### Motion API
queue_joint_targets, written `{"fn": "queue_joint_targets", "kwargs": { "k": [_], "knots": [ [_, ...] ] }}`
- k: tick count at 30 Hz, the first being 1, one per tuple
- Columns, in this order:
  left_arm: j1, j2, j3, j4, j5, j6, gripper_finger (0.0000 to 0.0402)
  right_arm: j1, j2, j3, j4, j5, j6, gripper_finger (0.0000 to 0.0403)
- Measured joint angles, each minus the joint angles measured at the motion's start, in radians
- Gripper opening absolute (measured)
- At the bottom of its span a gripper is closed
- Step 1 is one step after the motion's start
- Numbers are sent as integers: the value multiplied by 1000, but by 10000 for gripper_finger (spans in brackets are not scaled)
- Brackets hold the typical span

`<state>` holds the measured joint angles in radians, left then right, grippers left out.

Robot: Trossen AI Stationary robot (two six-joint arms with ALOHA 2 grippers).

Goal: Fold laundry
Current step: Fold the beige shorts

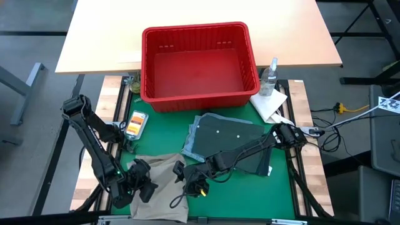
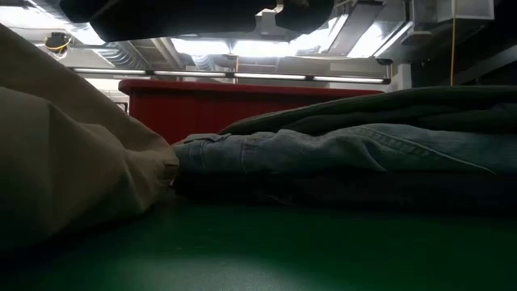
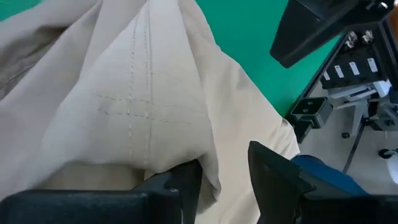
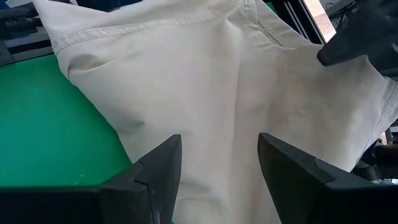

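Beige khaki piece [image 1: 164, 178] crumpled at the near left of the green mat [image 1: 244, 194], spread from the mat's near edge toward the middle. Left gripper [image 1: 140, 181] down on its left part, fingers [image 3: 186, 180] apart, one under a bunched fold of the khaki cloth (seam stitching plain in the left wrist view). Right gripper [image 1: 195, 182] low over the right edge of the same piece, fingers [image 4: 155, 168] spread wide with cloth beneath them, nothing gripped.

Just beyond, near mid-mat, a flat stack: dark olive green piece [image 1: 226, 136] on top, light blue denim [image 1: 194, 142] showing along its left edge, dark navy jeans [image 1: 259, 164] at the near right under the right arm. Low view: khaki heap beside the denim edge, touching or nearly so.

Behind the stack, red basket [image 1: 199, 62]; small white cloth [image 1: 270, 103] and clear bottle [image 1: 270, 78] to its right; orange packet [image 1: 135, 124] at the mat's left edge.
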<state>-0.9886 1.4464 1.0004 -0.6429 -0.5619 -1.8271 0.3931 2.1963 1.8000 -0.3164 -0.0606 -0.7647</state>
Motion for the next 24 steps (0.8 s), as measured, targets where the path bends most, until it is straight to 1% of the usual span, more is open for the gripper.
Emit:
{"fn": "queue_joint_targets", "kwargs": {
  "k": [3,6,7,9,11,14,20,24],
  "knots": [
    [8,0,0,-3,0,-2,100,0,0,0,0,0,0,211],
    [15,0,0,-4,6,-1,48,0,0,0,0,0,0,211],
    [16,0,0,-8,22,-2,27,0,0,0,1,0,0,211],
    [16,0,0,-37,69,-21,9,0,0,0,6,0,1,211],
    [12,0,0,-84,109,-62,6,0,0,0,14,0,23,211],
    [7,0,0,-184,127,-119,3,0,0,0,37,5,67,211],
    [9,0,0,-392,198,-229,2,-1,9,0,64,131,102,211],
    [9,1,0,-450,224,-265,2,-1,42,1,110,121,141,211]
  ]
}}
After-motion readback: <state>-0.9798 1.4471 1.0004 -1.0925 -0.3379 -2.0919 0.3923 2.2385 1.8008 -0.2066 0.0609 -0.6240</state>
